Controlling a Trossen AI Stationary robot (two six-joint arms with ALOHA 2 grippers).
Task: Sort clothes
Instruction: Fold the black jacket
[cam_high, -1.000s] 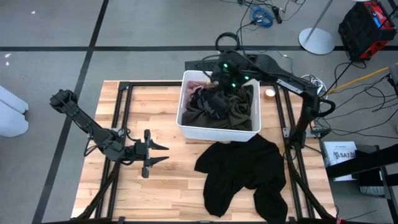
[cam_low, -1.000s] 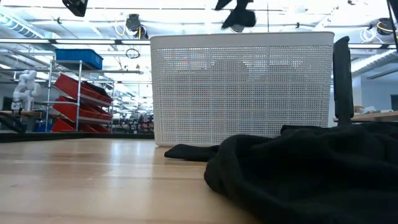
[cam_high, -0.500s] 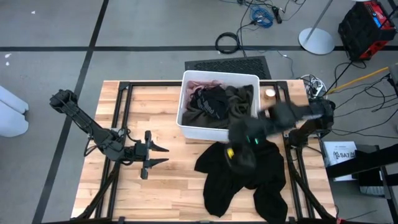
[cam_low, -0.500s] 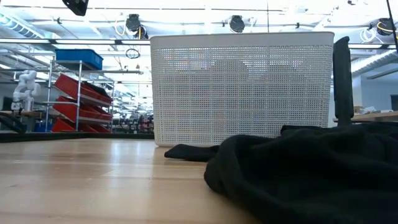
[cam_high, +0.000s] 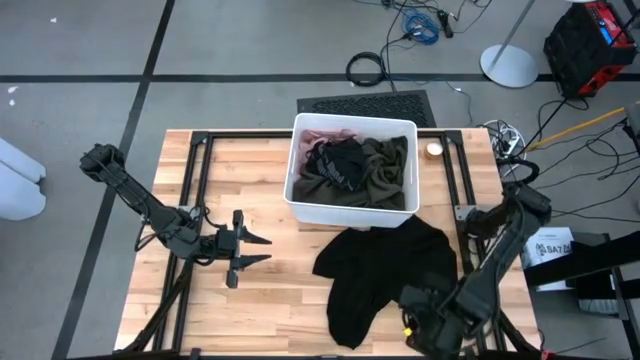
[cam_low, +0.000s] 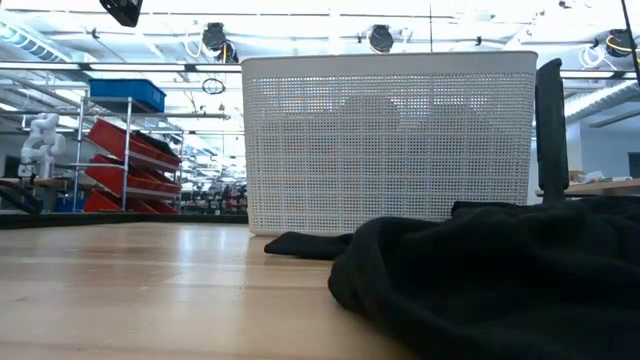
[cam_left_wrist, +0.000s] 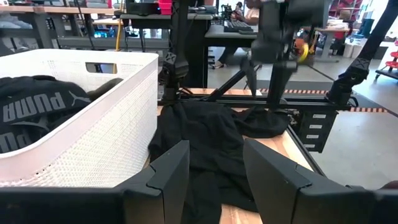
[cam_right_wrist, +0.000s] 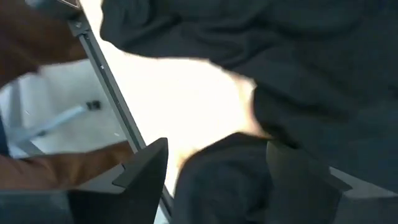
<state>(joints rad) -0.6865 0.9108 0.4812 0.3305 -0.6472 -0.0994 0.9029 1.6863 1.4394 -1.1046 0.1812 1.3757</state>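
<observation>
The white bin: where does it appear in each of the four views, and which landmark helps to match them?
High view: white bin at the table's far middle, clothes inside.
Low view: bin fills the centre, behind the black garment.
Left wrist view: bin on the picture's left, garment beside it.
Right wrist view: not in it.
Shared landmark: the black garment lying on the table before the bin.

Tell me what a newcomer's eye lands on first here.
The white bin at the table's far middle, heaped with dark and olive clothes. Just in front of it a black garment sprawls on the wood, with the right gripper low at its near edge. The left gripper waits open, off to the left.
</observation>
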